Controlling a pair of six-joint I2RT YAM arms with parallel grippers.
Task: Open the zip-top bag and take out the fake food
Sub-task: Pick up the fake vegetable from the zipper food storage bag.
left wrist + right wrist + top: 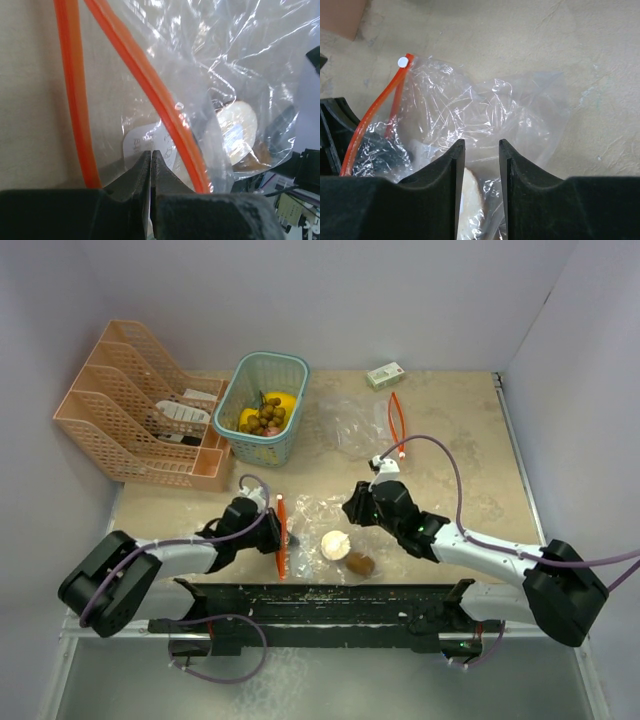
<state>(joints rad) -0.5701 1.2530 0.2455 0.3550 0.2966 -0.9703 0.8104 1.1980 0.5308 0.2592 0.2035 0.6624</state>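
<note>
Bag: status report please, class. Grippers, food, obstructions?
Left gripper shut in bag's mouth. Right gripper open over it. Beige piece, brown piece inside. Nothing blocking.

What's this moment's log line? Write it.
left gripper: shut in bag's mouth | right gripper: open over bag | beige piece, brown piece: inside bag

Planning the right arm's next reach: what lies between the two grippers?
In the top view, the clear zip-top bag lies between the left gripper and the right gripper, with a beige piece and a brown piece inside.
</note>
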